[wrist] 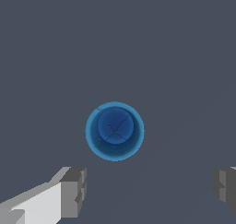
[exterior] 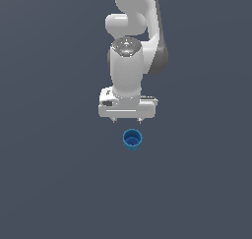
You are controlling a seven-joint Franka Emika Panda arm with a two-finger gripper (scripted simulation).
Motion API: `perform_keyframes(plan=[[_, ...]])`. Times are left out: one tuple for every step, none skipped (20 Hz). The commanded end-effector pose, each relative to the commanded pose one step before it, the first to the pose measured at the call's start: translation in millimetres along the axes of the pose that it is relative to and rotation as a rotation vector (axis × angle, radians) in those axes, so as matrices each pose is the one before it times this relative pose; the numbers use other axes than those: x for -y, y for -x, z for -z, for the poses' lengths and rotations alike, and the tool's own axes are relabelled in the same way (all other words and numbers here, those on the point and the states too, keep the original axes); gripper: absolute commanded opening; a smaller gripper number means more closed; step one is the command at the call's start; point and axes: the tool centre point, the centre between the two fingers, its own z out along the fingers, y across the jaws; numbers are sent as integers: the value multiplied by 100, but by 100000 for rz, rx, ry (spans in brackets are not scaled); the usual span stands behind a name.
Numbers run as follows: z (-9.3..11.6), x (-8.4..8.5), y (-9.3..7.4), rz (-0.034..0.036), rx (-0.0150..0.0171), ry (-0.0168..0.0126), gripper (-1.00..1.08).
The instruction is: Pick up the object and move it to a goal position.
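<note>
A small bright-blue round cup (exterior: 132, 139) stands upright on the flat grey floor, its hollow inside facing up. In the wrist view the cup (wrist: 115, 131) shows from above as a blue ring with a darker bottom. My white gripper (exterior: 127, 120) hangs above the floor, just behind and slightly to the exterior view's left of the cup, not touching it. Its two short fingertips (exterior: 140, 119) are spread wide apart and hold nothing. In the wrist view the gripper (wrist: 150, 191) is open, with the grey pads (wrist: 73, 191) at the frame's edge and the cup outside the gap between them.
The grey floor (exterior: 54, 184) stretches flat all around the cup. The white arm (exterior: 129, 61) rises behind the gripper.
</note>
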Motion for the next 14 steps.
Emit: perform_keyframes(plan=[[0, -1, 0, 0, 0, 0, 28], [-9, 41, 16, 172, 56, 24, 28], [-29, 116, 44, 491, 164, 60, 28], [-44, 172, 66, 746, 243, 69, 28], [-50, 185, 70, 828, 259, 31, 28], [-44, 146, 56, 695, 202, -36, 28], [-38, 109, 41, 562, 145, -104, 28], [-32, 72, 28, 437, 90, -172, 28], [-28, 40, 17, 335, 41, -240, 28], [-27, 19, 10, 279, 3, -314, 28], [-30, 15, 9, 300, -9, -373, 28], [-40, 39, 18, 432, 19, -408, 28], [-48, 59, 25, 549, 40, -450, 28], [-53, 59, 25, 592, 29, -513, 28]])
